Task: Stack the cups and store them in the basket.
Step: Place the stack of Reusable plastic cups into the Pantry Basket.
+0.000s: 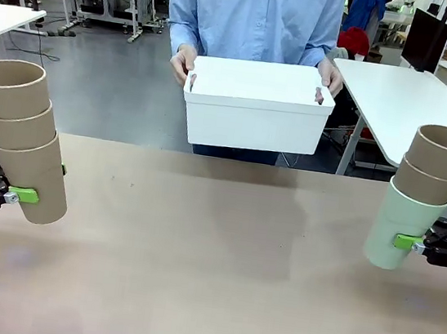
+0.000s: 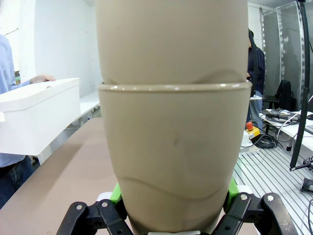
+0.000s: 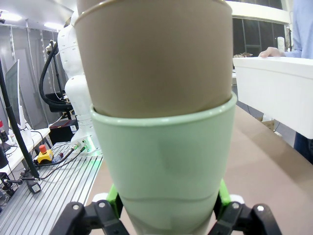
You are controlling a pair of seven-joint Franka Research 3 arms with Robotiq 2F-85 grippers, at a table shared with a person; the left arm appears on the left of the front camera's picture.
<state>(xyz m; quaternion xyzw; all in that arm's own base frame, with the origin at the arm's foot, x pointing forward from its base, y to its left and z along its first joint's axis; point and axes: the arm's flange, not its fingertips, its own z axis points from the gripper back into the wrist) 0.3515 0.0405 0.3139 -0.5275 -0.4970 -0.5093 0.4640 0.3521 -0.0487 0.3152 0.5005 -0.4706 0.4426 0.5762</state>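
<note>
– What is held in the left claw (image 1: 32,194)?

– A stack of three tan-brown cups (image 1: 20,136). The bottom cup is clamped low on its wall, with the green pads (image 2: 116,195) pressed against both of its sides. The stack is carried over the left side of the tabletop (image 1: 209,272), rims tilted outward to the left.

– And the right claw (image 1: 406,240)?

– It is closed low on the mint-green cup (image 1: 401,227), in which two tan-brown cups (image 1: 436,166) are nested. That stack is tilted outward to the right, over the tabletop's right side.

– Where is the basket found?

– The white basket (image 1: 255,113) is held up at the far edge of the tabletop, open side up. It is gripped at its short ends by one hand (image 1: 182,64) and the other hand (image 1: 331,76) of a person. It is placed between the two stacks and well apart from both.
</note>
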